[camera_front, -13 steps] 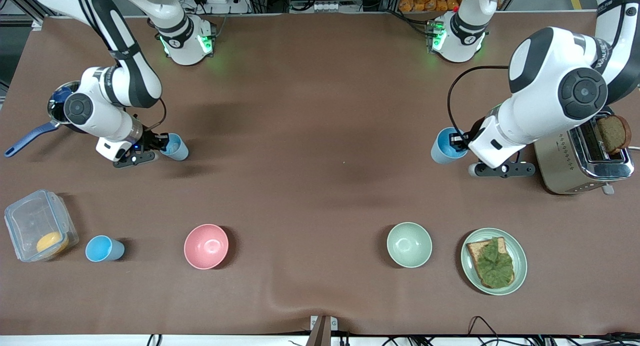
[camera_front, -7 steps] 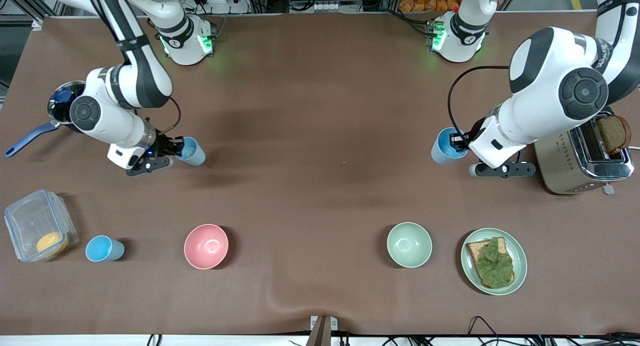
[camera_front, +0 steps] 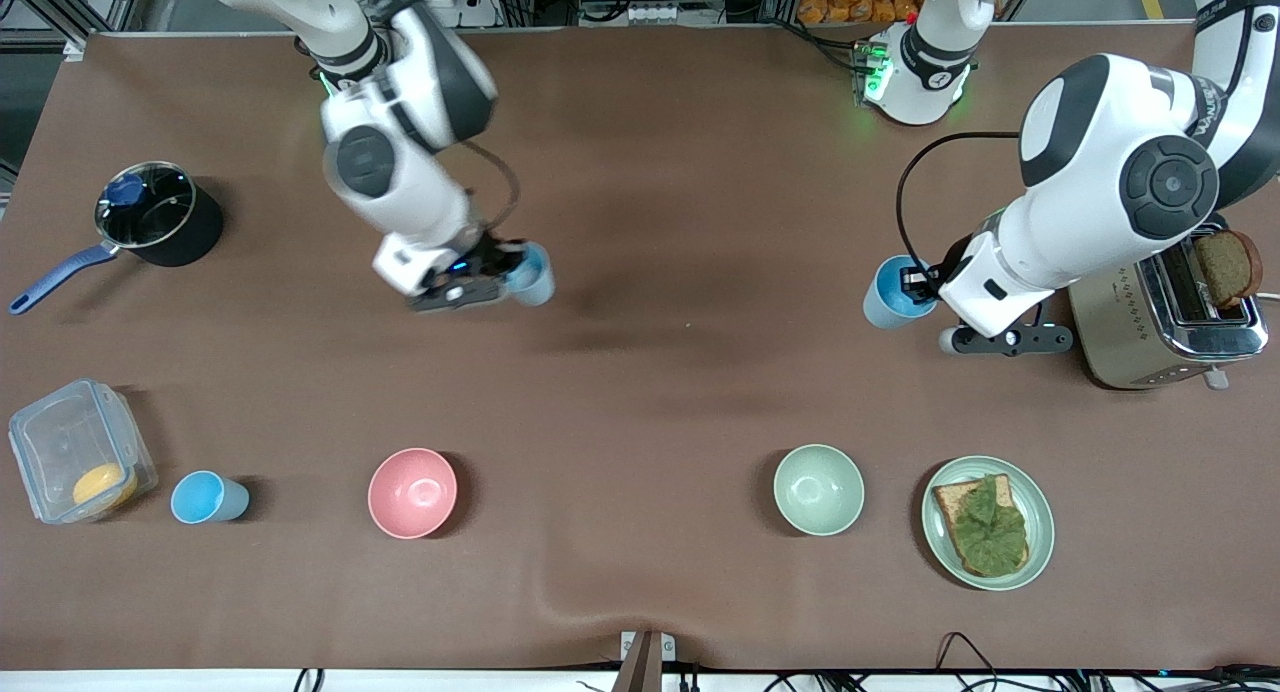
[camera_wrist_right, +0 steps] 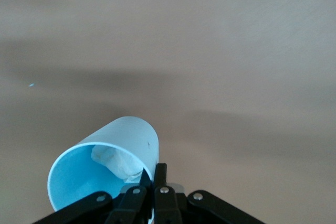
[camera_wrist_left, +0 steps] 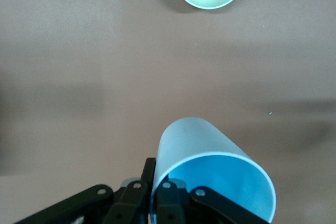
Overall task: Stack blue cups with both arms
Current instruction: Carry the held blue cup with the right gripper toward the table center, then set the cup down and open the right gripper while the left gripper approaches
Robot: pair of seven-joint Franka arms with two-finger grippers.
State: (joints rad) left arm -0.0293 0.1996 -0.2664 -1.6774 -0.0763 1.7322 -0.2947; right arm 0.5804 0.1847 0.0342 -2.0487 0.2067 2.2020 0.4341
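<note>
My right gripper (camera_front: 503, 272) is shut on the rim of a light-blue cup (camera_front: 531, 275) and holds it tilted over bare table. In the right wrist view its fingers (camera_wrist_right: 159, 178) pinch the cup's wall (camera_wrist_right: 123, 136), and something whitish lies inside. My left gripper (camera_front: 915, 284) is shut on the rim of a second blue cup (camera_front: 887, 294) beside the toaster. In the left wrist view one finger (camera_wrist_left: 148, 171) is outside the cup (camera_wrist_left: 197, 142) and one inside. A third blue cup (camera_front: 207, 498) stands upright near the front camera, toward the right arm's end.
A clear box (camera_front: 78, 450) stands beside the third cup. A black pot (camera_front: 160, 216) sits at the right arm's end. The pink bowl (camera_front: 412, 492), green bowl (camera_front: 818, 489) and plate (camera_front: 1040, 517) with toast line the near side. A toaster (camera_front: 1150, 322) holds bread.
My right arm has swung away from the pot toward the table's middle, carrying its cup. The left arm and its cup have not moved.
</note>
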